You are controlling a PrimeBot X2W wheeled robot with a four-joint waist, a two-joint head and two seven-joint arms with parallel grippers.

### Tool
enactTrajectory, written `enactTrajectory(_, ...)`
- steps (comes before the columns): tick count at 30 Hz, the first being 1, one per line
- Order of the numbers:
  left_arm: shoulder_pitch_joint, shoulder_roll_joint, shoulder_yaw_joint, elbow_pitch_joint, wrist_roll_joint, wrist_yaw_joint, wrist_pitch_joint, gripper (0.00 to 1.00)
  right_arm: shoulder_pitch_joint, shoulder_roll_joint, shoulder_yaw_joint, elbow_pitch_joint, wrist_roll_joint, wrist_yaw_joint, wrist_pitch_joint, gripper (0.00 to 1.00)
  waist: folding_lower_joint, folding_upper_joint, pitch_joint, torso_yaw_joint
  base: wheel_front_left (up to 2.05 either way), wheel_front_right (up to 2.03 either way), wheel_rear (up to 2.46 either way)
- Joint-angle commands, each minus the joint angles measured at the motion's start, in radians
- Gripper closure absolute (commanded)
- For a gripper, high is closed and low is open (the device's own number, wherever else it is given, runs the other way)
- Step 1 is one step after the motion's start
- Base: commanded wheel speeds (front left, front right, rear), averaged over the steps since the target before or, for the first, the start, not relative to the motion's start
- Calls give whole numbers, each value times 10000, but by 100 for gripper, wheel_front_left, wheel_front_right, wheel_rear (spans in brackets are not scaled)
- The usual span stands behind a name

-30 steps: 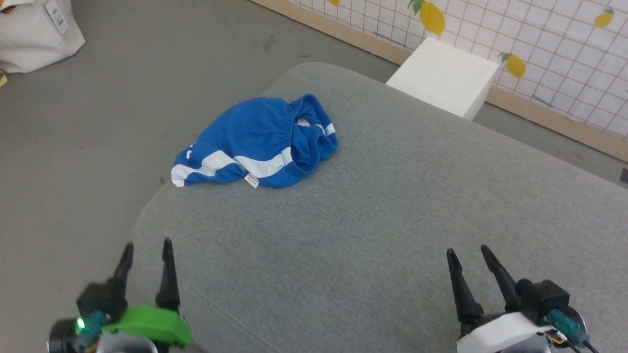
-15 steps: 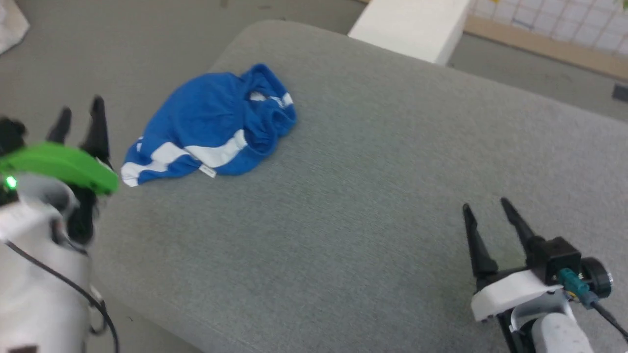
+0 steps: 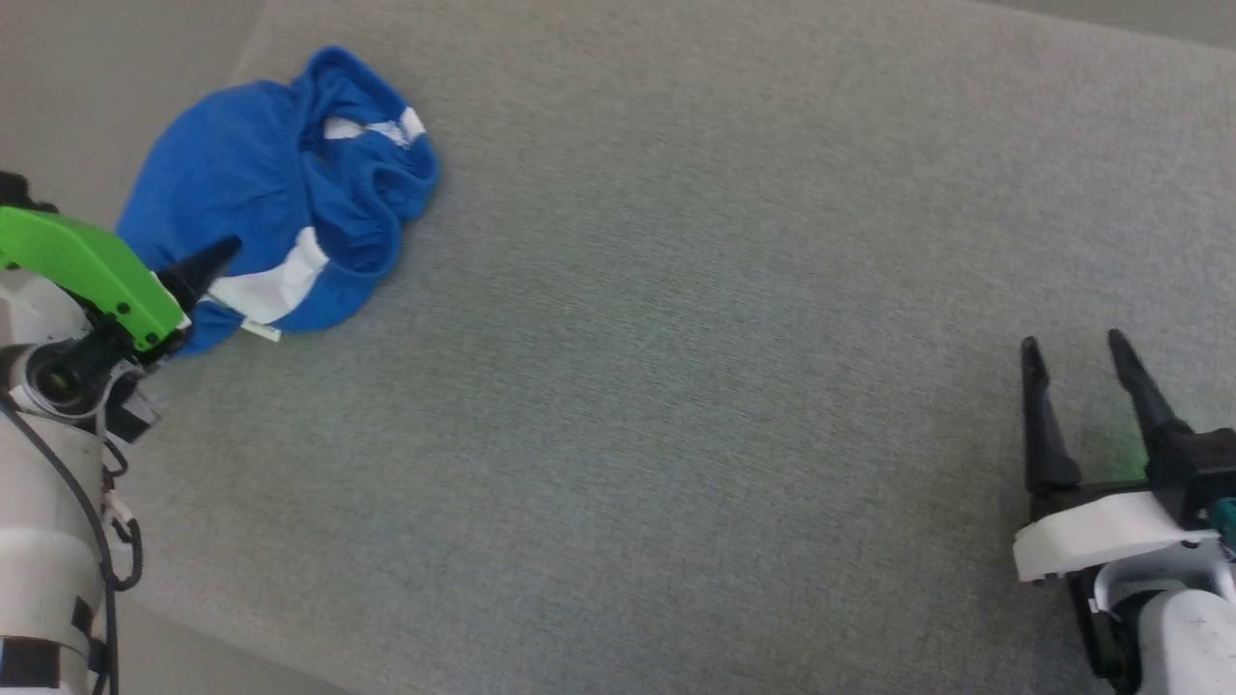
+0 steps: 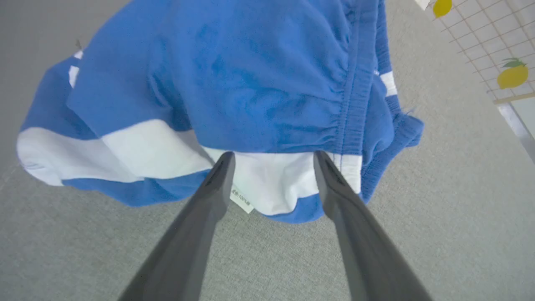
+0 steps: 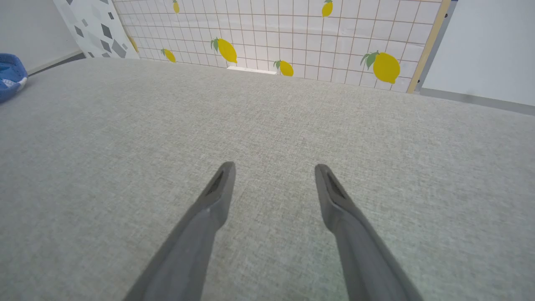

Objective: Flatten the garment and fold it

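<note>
The garment (image 3: 261, 183), bright blue shorts with a white stripe, lies crumpled near the far left corner of the grey cushion (image 3: 676, 338). In the left wrist view my left gripper (image 4: 273, 155) is open, its tips just over the white stripe (image 4: 276, 179) at the garment's (image 4: 250, 75) near edge, beside a small white tag (image 4: 242, 201) and holding nothing. One dark finger (image 3: 208, 265) of it shows past the green wrist cover. My right gripper (image 3: 1072, 343) stands open and empty at the lower right, over bare cushion (image 5: 267, 125), far from the garment (image 5: 10, 77).
Grey floor (image 3: 97, 58) borders the cushion beyond its left edge, close to the garment. A lemon-patterned tiled wall (image 5: 292, 33) stands past the cushion's far side. Bare cushion stretches between the two grippers.
The head camera has tipped down and shifted the picture. My left arm has reached forward to the garment's near edge. The right gripper stays open; the garment lies as before.
</note>
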Motion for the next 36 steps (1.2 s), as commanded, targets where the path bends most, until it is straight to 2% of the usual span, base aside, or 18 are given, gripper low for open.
enactTrajectory(1, -165, -101, -86, 137, -175, -68, 162, 0, 101, -10, -126, -155, -54, -15, 36, 0, -2, -1, 658, -602, 0, 0, 0)
enactTrajectory(7, -21, -362, -579, 496, -423, -68, 326, 0, 181, -10, -331, -553, -120, -15, 219, 0, -2, -1, 768, -563, 0, 0, 0)
enactTrajectory(12, 202, -474, -990, 539, -310, -68, -599, 0, 189, -10, -329, -617, -119, -15, 311, 0, -2, -1, 702, -434, 0, 0, 0)
enactTrajectory(13, 217, -456, -1050, 550, -206, -68, -1018, 63, 184, -10, -249, -583, -93, -15, 317, 0, -2, -1, 660, -421, 0, 0, 0)
enactTrajectory(14, 226, -465, -1092, 580, -160, -68, -1309, 100, 178, -10, -186, -549, -78, -15, 310, 0, -2, -1, 604, -411, 0, 0, 0)
enactTrajectory(17, 196, -425, -1239, 578, -146, -68, -2054, 100, 170, -10, -77, -382, 36, -15, 235, 0, -2, -1, 348, -374, 0, 0, 0)
enactTrajectory(24, -450, 83, -1344, 10, -209, -69, -3732, 100, 176, -10, 198, 251, 413, -15, -128, 0, -2, -1, -552, -497, 0, 0, 0)
enactTrajectory(31, -1619, 714, -1830, -1671, -500, -69, -4091, 100, 205, -10, 548, 1240, 1139, -15, -688, 0, -2, -1, -1736, -1130, 0, 0, 0)
enactTrajectory(34, -2141, 807, -2078, -2502, -633, -69, -4063, 100, 205, -10, 652, 1624, 1426, -15, -869, 0, -2, -1, -2075, -1483, 0, 0, 0)
enactTrajectory(36, -2494, 678, -2257, -3035, -761, -69, -4004, 100, 195, -10, 700, 1859, 1609, -15, -962, 0, -2, -1, -2280, -1744, 0, 0, 0)
